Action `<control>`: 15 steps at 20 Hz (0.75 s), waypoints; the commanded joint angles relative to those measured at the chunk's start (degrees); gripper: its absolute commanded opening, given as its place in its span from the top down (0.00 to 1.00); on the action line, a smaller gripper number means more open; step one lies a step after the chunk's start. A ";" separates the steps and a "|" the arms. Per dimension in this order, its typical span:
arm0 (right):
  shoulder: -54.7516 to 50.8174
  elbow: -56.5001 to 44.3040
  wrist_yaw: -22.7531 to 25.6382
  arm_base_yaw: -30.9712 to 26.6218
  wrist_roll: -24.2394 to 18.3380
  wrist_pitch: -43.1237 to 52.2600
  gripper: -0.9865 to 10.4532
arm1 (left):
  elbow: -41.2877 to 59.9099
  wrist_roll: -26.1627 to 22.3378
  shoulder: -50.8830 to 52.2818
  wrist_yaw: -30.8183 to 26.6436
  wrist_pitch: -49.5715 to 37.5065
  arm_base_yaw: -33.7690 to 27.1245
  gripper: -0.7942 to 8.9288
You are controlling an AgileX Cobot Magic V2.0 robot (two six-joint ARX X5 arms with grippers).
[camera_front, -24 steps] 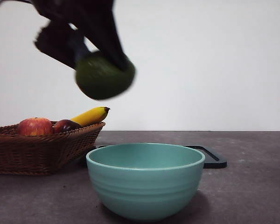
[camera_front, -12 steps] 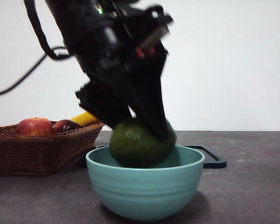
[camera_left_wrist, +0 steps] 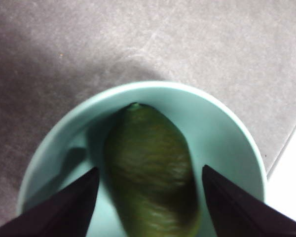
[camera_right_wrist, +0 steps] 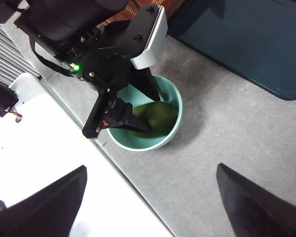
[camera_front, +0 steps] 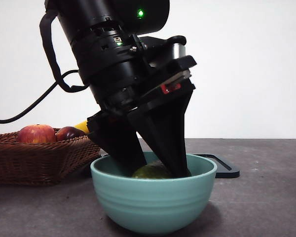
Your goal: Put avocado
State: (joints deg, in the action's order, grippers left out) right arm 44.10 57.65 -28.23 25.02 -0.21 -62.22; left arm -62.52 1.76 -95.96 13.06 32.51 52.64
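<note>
Grey table (camera_right_wrist: 227,143): front view half-hides avocado (camera_left_wrist: 148,168); left wrist view reveals it.

Front and centre on the grey tabletop (camera_front: 266,197): a pale teal bowl (camera_front: 153,205) with ribbed sides, upright. Off to one side, just beside the bowl: a brown wicker basket (camera_front: 39,160). Holds a red apple (camera_front: 36,134), a dark purple-red fruit (camera_front: 69,132) touching it, and the partly hidden yellow banana (camera_front: 82,127). Behind the bowl: a flat black tray (camera_front: 222,165), lying on the table. Beyond, a plain white wall (camera_front: 246,69).
</note>
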 commanded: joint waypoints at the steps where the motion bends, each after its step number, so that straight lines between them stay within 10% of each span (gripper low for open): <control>1: 0.42 1.25 0.17 0.31 -0.22 0.52 0.55 | -1.01 -0.37 -1.16 -0.09 -0.37 0.70 0.56; 15: 0.44 1.25 0.24 0.31 -0.22 1.09 0.55 | -4.13 0.94 16.83 -0.09 2.21 -8.11 0.56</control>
State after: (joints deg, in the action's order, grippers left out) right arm 44.10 57.65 -28.16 25.02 -0.21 -61.71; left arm -65.71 2.46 -78.83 13.02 35.00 43.99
